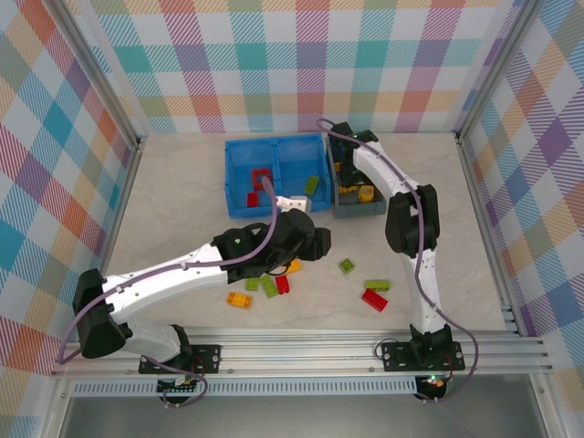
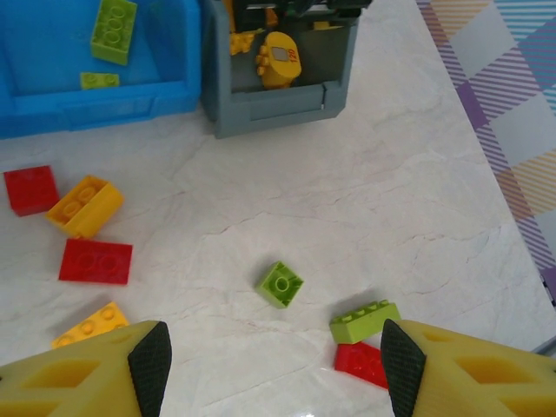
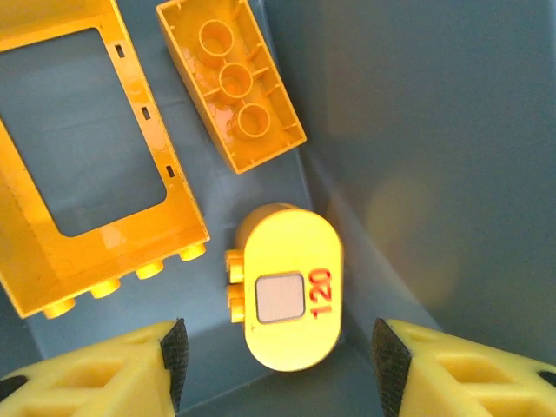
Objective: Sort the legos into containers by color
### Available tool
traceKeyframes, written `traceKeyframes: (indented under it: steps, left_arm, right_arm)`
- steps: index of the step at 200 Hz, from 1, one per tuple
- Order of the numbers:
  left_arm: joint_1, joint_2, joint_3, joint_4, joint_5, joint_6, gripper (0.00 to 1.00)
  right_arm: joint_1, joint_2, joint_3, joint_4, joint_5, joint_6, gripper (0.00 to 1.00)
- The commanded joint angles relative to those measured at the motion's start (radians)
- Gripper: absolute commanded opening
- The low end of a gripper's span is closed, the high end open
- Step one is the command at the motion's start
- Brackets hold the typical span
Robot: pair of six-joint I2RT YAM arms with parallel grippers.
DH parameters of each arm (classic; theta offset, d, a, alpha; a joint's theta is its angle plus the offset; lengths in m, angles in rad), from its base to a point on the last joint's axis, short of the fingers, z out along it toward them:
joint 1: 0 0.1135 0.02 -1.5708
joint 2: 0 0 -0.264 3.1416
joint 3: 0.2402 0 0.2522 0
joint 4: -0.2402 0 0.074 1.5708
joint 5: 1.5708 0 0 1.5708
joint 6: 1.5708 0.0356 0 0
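Note:
My left gripper (image 2: pixel 276 369) hangs open over loose legos on the table: a small lime green one (image 2: pixel 279 284) ahead of it, a green brick (image 2: pixel 365 321) leaning on a red one (image 2: pixel 363 362) by the right finger. Red (image 2: pixel 95 261) and orange-yellow (image 2: pixel 85 206) legos lie to the left. My right gripper (image 3: pixel 278 365) is open inside the grey container (image 3: pixel 417 130), its pads clear on both sides of a yellow oval piece marked 120 (image 3: pixel 291 295). A yellow brick (image 3: pixel 230 82) and a yellow frame (image 3: pixel 143 113) lie there too.
The blue container (image 1: pixel 274 140) holds a red frame (image 1: pixel 261 175) on its left side and a green brick (image 1: pixel 312 184) on its right. The grey container (image 1: pixel 360 210) stands against it. Loose bricks (image 1: pixel 268 286) cluster under the left arm (image 1: pixel 182 269).

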Motion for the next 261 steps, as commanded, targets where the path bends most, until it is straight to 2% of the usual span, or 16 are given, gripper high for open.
traceKeyframes:
  steps: [1,34,60,79,95,114,150,175,207,228,261]
  left_arm:
    - [0.012,-0.04,-0.033,-0.108,-0.045,-0.057,0.67]
    - [0.036,-0.034,-0.111,-0.202,-0.039,-0.135,0.67]
    - [0.102,0.004,-0.155,-0.187,0.028,-0.123,0.7]
    - [0.146,0.063,-0.146,-0.133,0.095,-0.017,0.79]
    - [0.183,0.139,-0.105,-0.129,0.125,0.096,0.85]
    - [0.227,0.251,-0.05,-0.126,0.199,0.207,0.86]
    - [0.259,0.404,0.021,-0.107,0.248,0.291,0.87]
    - [0.276,0.489,0.067,-0.1,0.237,0.322,0.87]
    - [0.299,0.553,0.099,-0.073,0.226,0.342,0.84]
    - [0.304,0.597,0.136,-0.081,0.234,0.35,0.77]
    - [0.304,0.619,0.148,-0.074,0.23,0.353,0.58]
  right_arm:
    - [0.029,-0.148,0.0,-0.003,-0.012,0.001,0.58]
    - [0.103,-0.398,-0.115,0.067,-0.055,-0.012,0.58]
    - [0.166,-0.688,-0.415,0.211,-0.197,0.009,0.61]
    - [0.237,-0.899,-0.66,0.292,-0.266,0.042,0.69]
    - [0.272,-1.058,-0.859,0.348,-0.393,0.108,0.75]
    - [0.314,-1.22,-1.055,0.411,-0.522,0.187,0.81]
    - [0.372,-1.477,-1.254,0.426,-0.613,0.286,0.88]
    - [0.376,-1.567,-1.29,0.376,-0.63,0.32,0.89]
    - [0.375,-1.591,-1.281,0.342,-0.631,0.323,0.88]
    - [0.375,-1.579,-1.285,0.357,-0.636,0.331,0.88]
    - [0.377,-1.556,-1.287,0.383,-0.644,0.338,0.86]
